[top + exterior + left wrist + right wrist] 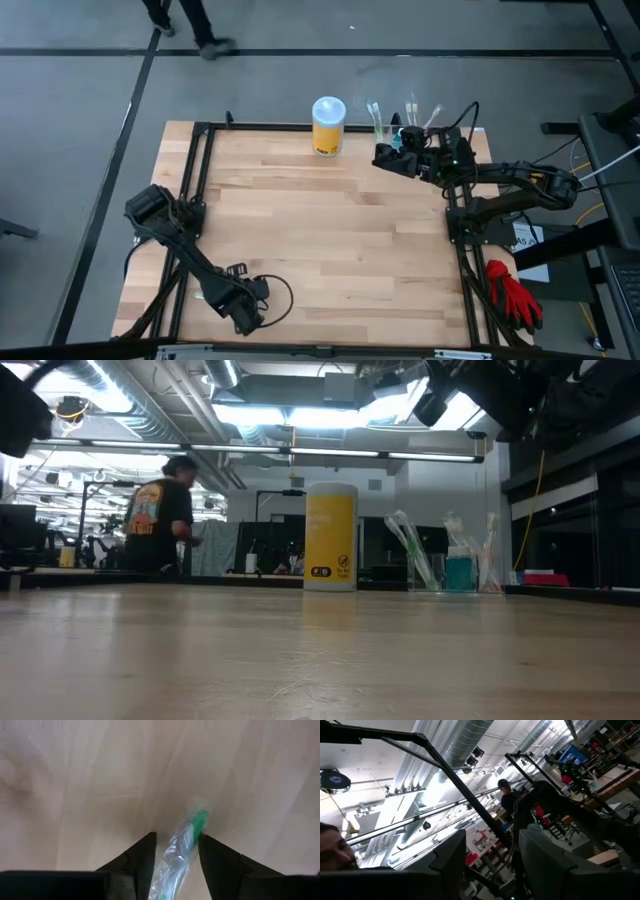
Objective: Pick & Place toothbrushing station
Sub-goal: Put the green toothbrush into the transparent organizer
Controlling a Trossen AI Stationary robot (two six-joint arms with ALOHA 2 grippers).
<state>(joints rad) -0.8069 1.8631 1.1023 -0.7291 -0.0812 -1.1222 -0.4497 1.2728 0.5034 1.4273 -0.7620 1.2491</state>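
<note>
The toothbrushing station [404, 124], a low clear holder with several brushes sticking up out of it, stands at the table's far right edge; the low view shows it [458, 572] to the right of the yellow canister [330, 537]. My right gripper [386, 156] hovers open just in front of the station and points up, with nothing between its fingers [540, 860]. At the near left corner my left gripper [228, 298] points down at the table, open. A toothbrush in a clear wrapper, green at one end [186, 839], lies between its fingers. My left gripper stands from above with one finger on either side of the wrapped toothbrush [175, 857], which runs along the gap between them and out past the fingertips over the wood. The wrapper reaches the finger [212, 855] beside it; whether they touch I cannot tell.
The yellow canister with a white lid [328, 125] stands at the far edge, left of the station. Black frame rails [200, 170] run along the table's sides. Red gloves [512, 294] lie off the right side. A person [160, 520] moves beyond the far edge.
</note>
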